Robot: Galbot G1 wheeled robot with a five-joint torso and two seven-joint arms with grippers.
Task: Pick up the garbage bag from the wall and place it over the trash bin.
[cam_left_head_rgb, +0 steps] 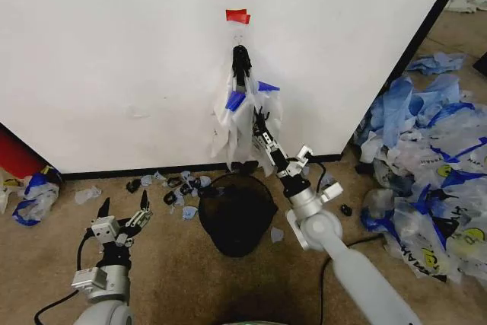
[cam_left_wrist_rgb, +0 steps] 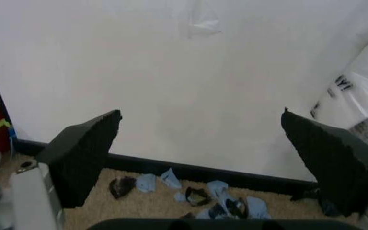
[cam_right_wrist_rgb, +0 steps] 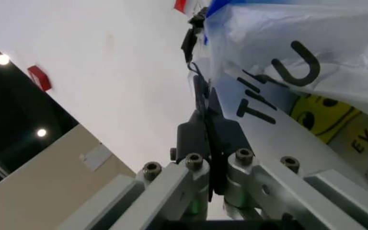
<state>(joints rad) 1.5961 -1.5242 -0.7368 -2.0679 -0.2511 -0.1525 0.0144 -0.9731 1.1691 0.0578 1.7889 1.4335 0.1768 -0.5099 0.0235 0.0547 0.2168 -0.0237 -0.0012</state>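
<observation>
Whitish plastic, the bag [cam_left_head_rgb: 245, 116] is hanging on the wall [cam_left_head_rgb: 137, 51] under a red tape patch [cam_left_head_rgb: 237, 15], directly above the black mesh bin [cam_left_head_rgb: 236, 215] on the carpet. Your right gripper [cam_left_head_rgb: 259, 121] is reaching up against the bag's lower part, its fingers [cam_right_wrist_rgb: 200, 136] pressed together on a fold of the plastic. Your left gripper [cam_left_head_rgb: 123, 203] is waiting low beside the bin, jaws spread wide. Loose bags [cam_left_head_rgb: 426, 165] are lying heaped at right.

garbage bag [cam_left_head_rgb: 245, 116]: whitish, blue-trimmed, hanging on wall [cam_left_head_rgb: 114, 51] | trash bin [cam_left_head_rgb: 237, 212]: black mesh, upright, below bag
</observation>
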